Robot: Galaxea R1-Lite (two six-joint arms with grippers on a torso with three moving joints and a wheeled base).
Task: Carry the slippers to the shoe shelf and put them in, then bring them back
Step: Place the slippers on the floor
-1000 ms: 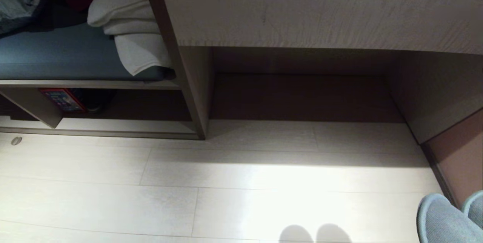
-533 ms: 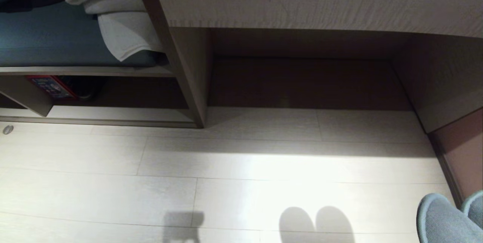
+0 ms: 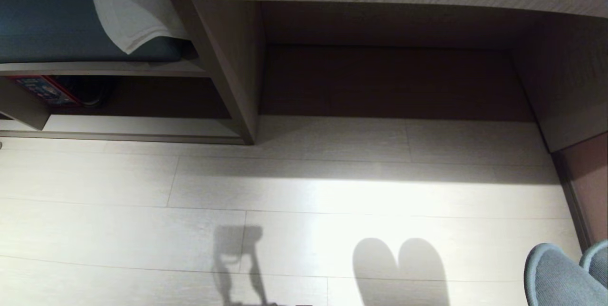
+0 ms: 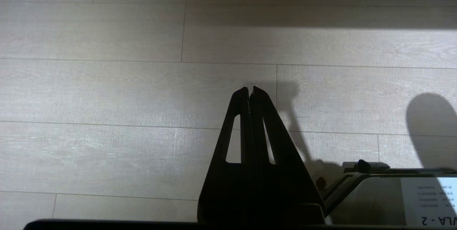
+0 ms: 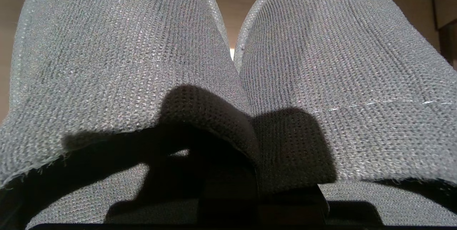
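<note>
The view has tipped down toward the shoe shelf (image 3: 389, 82); right hand (image 5: 228, 187) holds the slippers (image 5: 228, 62), left hand (image 4: 250, 90) closed, empty.

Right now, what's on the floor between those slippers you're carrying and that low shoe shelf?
Nothing: the head view shows only bare pale floor, crossed by shadows, between the slippers and the shoe shelf.

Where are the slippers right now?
The slippers are up off the floor at the head view's lower right corner, pinched side by side in the right tool, short of the dark opening under the desk.
</note>
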